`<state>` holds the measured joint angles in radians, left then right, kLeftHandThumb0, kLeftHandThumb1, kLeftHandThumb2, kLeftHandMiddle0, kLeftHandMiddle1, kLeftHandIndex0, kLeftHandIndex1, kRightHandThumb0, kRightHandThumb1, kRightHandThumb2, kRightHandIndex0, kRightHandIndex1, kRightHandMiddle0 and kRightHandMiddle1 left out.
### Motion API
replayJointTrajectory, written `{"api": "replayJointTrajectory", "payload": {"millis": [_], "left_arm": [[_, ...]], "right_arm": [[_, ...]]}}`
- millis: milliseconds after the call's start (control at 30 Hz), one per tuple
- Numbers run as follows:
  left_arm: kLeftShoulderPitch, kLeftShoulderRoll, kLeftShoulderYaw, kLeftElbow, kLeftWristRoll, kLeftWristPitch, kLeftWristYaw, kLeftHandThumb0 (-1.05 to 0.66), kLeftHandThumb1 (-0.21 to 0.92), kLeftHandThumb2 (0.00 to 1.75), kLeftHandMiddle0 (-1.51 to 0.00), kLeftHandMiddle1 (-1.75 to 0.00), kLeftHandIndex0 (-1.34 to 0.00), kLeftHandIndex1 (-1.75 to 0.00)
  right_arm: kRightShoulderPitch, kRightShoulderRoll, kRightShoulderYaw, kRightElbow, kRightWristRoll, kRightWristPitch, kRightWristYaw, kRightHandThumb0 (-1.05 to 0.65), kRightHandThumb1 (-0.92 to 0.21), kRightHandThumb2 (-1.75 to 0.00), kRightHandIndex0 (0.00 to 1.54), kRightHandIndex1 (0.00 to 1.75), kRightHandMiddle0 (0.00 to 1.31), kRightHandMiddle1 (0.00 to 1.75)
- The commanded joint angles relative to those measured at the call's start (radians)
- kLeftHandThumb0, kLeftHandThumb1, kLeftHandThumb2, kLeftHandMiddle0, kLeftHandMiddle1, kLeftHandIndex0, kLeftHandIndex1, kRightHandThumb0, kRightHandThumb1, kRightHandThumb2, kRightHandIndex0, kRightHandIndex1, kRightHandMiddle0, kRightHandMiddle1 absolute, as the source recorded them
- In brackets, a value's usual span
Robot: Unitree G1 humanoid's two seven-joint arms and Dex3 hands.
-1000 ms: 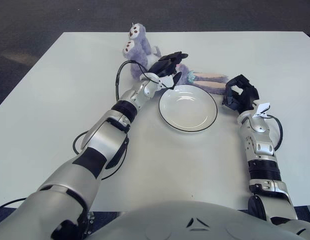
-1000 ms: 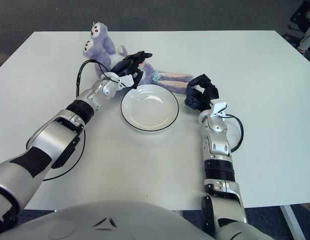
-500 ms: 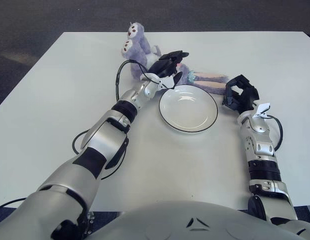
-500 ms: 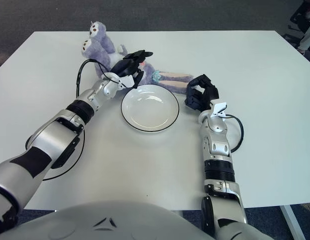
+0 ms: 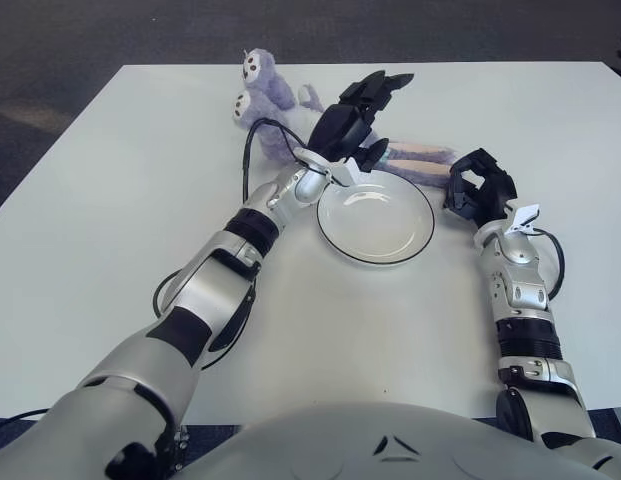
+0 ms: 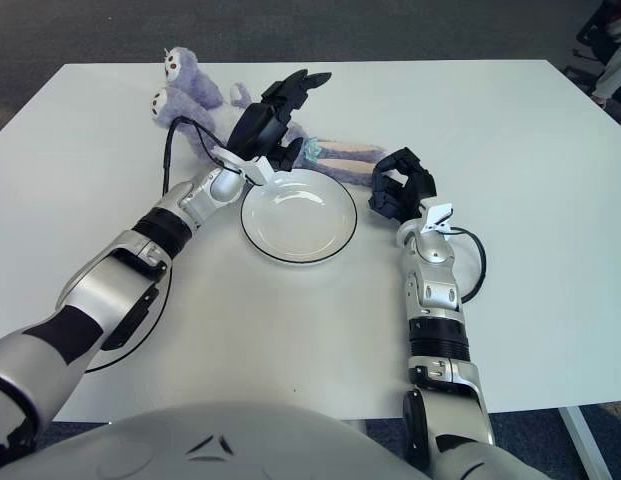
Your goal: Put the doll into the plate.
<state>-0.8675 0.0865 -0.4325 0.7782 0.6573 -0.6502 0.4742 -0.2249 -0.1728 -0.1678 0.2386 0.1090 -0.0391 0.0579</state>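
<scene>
Since a second ago, the left hand [image 5: 362, 112] has lifted and reached farther back across the table, its black fingers now spread apart and holding nothing, where before they sat lower over the doll's body. Meanwhile the doll [image 5: 275, 105] has shifted: its feet now lie a little farther left on the white table [image 5: 90, 200].

It is a soft purple plush with two round pale foot soles and long limp ears. Its feet and body lie behind and left of the left hand, while two long ears with pinkish insides stretch right along the table, just behind the plate [image 5: 376, 222]. That white plate with a thin dark rim sits in the middle, with nothing in it. Just right of it shows the right hand [image 5: 480, 190], its fingers curled and gripping nothing.
</scene>
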Motion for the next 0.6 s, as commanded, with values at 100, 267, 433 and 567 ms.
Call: {"api": "replayJointTrajectory", "payload": {"millis": [100, 267, 433, 567], "left_arm": [[0.019, 0.068, -0.018, -0.085, 0.136, 0.033, 0.126, -0.90, 0.92, 1.18, -0.23, -0.10, 0.00, -0.65], [0.020, 0.102, -0.029, -0.128, 0.219, 0.073, 0.186, -0.90, 0.92, 1.19, -0.22, -0.09, 0.00, -0.63], [0.016, 0.124, -0.047, -0.158, 0.300, 0.128, 0.271, -0.89, 0.92, 1.20, -0.23, -0.10, 0.00, -0.61], [0.021, 0.141, -0.056, -0.186, 0.339, 0.166, 0.309, -0.89, 0.92, 1.20, -0.23, -0.10, 0.00, -0.61]], "right_arm": [[0.059, 0.014, 0.000, 0.103, 0.002, 0.026, 0.015, -0.41, -0.58, -0.99, 0.92, 1.75, 0.42, 1.75], [0.054, 0.008, 0.006, 0.120, -0.010, 0.012, 0.015, -0.41, -0.57, -1.00, 0.91, 1.75, 0.42, 1.75], [0.052, -0.002, 0.012, 0.139, -0.012, -0.008, 0.034, -0.41, -0.56, -1.01, 0.91, 1.75, 0.43, 1.75], [0.050, -0.011, 0.016, 0.152, -0.014, -0.015, 0.050, -0.41, -0.56, -1.01, 0.92, 1.75, 0.43, 1.75]]}}
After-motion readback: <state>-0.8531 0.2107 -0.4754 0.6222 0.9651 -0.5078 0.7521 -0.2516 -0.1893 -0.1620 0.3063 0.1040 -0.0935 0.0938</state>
